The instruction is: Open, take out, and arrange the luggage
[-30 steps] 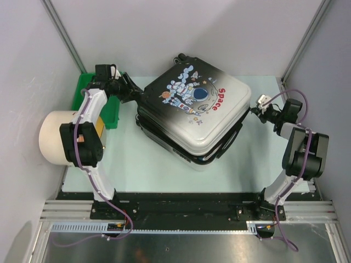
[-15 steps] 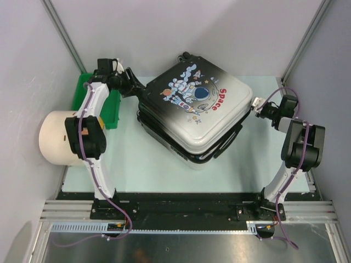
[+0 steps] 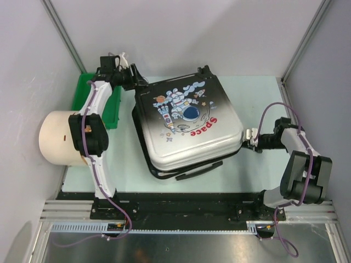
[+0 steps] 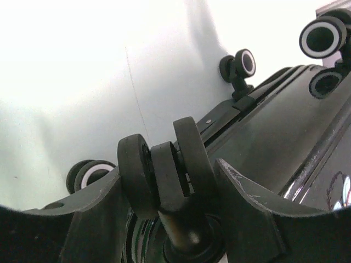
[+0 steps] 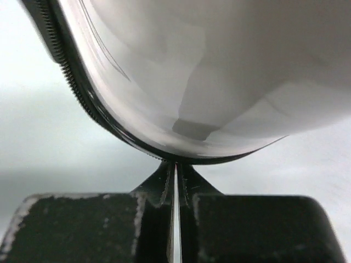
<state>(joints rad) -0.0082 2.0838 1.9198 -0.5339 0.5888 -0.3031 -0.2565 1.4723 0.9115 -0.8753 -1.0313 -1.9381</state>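
The luggage (image 3: 186, 123) lies flat and closed on the table, astronaut print up, black at the far end and white at the near end. My left gripper (image 3: 137, 82) is at its far left corner, shut on a black caster wheel (image 4: 164, 170) that sits between the fingers (image 4: 247, 213). Other wheels (image 4: 244, 63) show beyond it. My right gripper (image 3: 251, 139) is shut on something thin, its tips (image 5: 175, 170) pressed against the zipper rim of the white near right corner (image 5: 219, 82).
A green tray (image 3: 82, 90) stands at the far left beside my left arm. A cream cylinder (image 3: 55, 137) lies against the left wall. Walls and slanted metal posts (image 3: 63, 33) close in the table (image 3: 258, 93) on the left, back and right.
The luggage has turned clockwise on the table. My left gripper went toward the far edge with the wheel. My right gripper came nearer along the right side.
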